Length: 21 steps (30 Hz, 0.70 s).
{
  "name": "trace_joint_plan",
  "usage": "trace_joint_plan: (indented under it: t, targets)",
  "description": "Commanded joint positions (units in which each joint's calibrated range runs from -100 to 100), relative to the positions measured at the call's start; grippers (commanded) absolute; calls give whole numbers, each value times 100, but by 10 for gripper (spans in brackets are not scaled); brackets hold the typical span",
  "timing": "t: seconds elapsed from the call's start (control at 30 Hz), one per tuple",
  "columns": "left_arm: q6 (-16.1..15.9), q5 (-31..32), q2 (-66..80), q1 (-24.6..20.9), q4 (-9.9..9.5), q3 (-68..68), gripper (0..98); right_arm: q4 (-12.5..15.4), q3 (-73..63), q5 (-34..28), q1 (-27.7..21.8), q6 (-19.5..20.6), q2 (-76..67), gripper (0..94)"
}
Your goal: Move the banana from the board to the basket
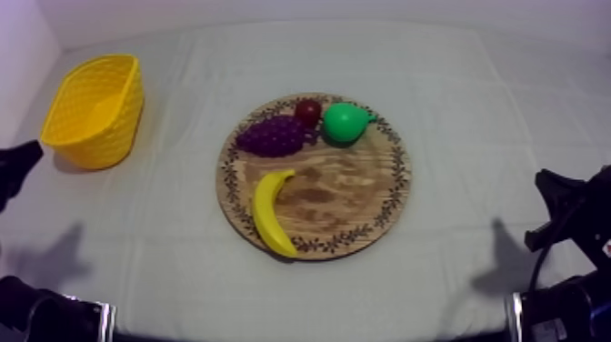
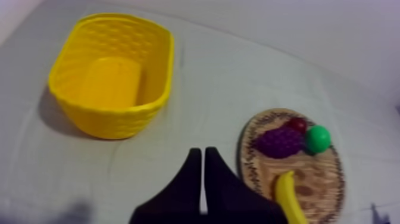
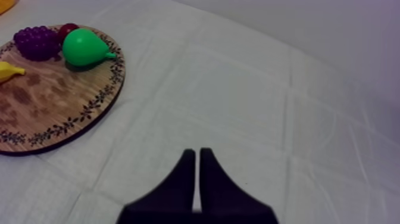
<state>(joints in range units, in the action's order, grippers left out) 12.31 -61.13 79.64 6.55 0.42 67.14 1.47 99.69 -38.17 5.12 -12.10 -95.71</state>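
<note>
Yellow banana [image 1: 273, 214] lies alone at the board's [image 1: 364, 196] front edge, easy to grab; basket [image 1: 100, 150] sits left, favouring the left gripper [image 2: 202, 173], closed on nothing; right gripper [image 3: 197, 173] closed too.

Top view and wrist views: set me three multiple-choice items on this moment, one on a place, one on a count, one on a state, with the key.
1. Where does the yellow basket stand?
A. at the left arm's side
B. at the right arm's side
C. midway between the arms

2. How many toy fruits lie on the wooden board?
A. two
B. four
C. six

3. On the left gripper, how do the fingers stand?
A. apart, open
B. together, shut on nothing
C. shut on a fruit

Key:
1 A: it sits at the far left in the top view.
2 B: banana, bunch of grapes, small red fruit, pear.
3 B: they form a narrow wedge in the left wrist view.
</note>
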Motion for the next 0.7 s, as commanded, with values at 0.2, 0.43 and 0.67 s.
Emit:
trace_joint_plan:
  t: [0.2,0.43,0.67]
  targets:
    - [704,-1105,-1698,792,43,-2788,1,2,-3,2,1,1,-4,5]
    - [1350,-1434,-2756,1584,-23,-3721,1,2,-3,2,1,1,-4,5]
    - [1728,-1429,-3644,2096,79,-4036,5,2,-3,2,1,1,-4,5]
